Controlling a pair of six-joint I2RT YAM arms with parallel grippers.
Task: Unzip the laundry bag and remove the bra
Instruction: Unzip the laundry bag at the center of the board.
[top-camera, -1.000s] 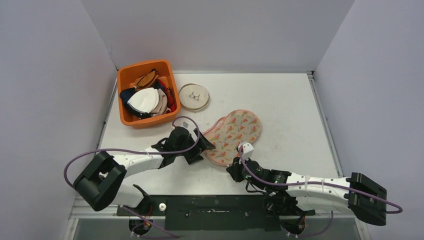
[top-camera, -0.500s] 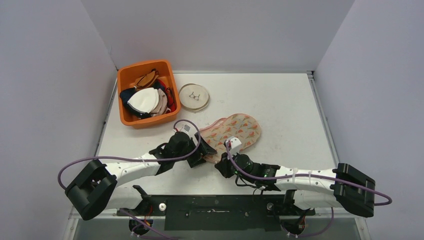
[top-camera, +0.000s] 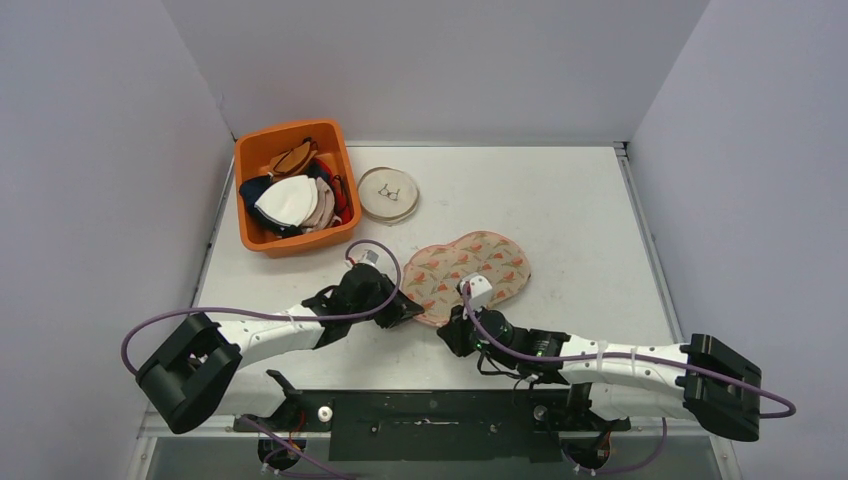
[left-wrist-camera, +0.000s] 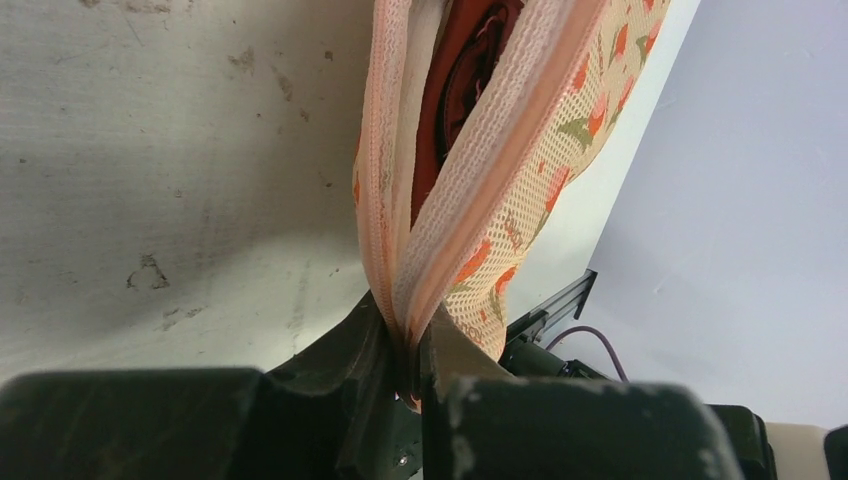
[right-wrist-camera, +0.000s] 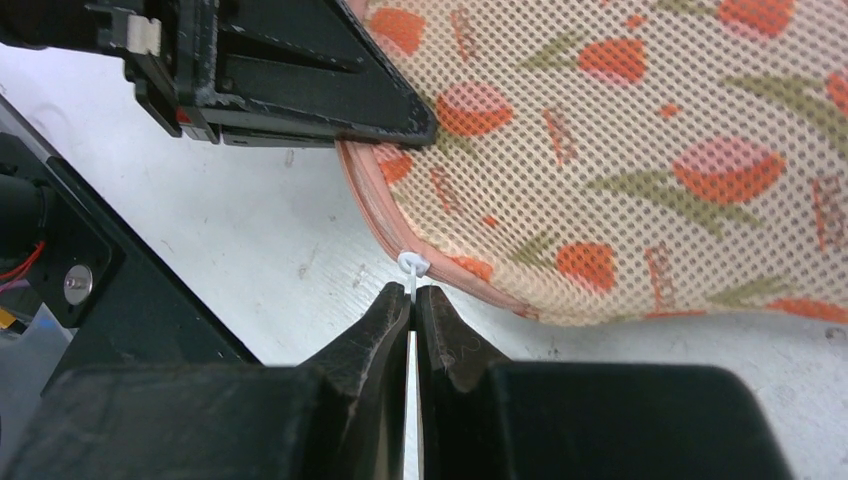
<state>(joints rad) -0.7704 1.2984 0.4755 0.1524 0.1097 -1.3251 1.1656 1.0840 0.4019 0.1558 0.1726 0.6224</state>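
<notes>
Peach mesh laundry bag with red tulip print (top-camera: 472, 272) lay flat on the white table (top-camera: 580, 215), centre-near, just beyond both wrists. We counted one bag. Inside it, one dark red garment (left-wrist-camera: 462, 85) showed through a gap between the two zipper bands; we took it for the bra, though the left wrist view caught only a sliver. It was not out.

What changed: a second ago the left gripper (left-wrist-camera: 405, 345) stood wide beside the bag's left edge. Its jaws had since come together and pinched the bag's near-left rim, both peach bands squeezed between the fingers. The bag had also swung and flattened over that second. The right gripper (right-wrist-camera: 413, 300) had stayed clamped on the small white zipper pull (right-wrist-camera: 411, 264) at the near rim, jaws nearly touching.

Our read: bag anchored on one side, pull held on the other, so the zip could now be drawn without the bag sliding along. Unzipping looked partly done.

Other counts: one orange plastic bin (top-camera: 244, 195) at back left holding a heap of garments, too tangled to count; one round cream fabric pouch beside it; two arms.
</notes>
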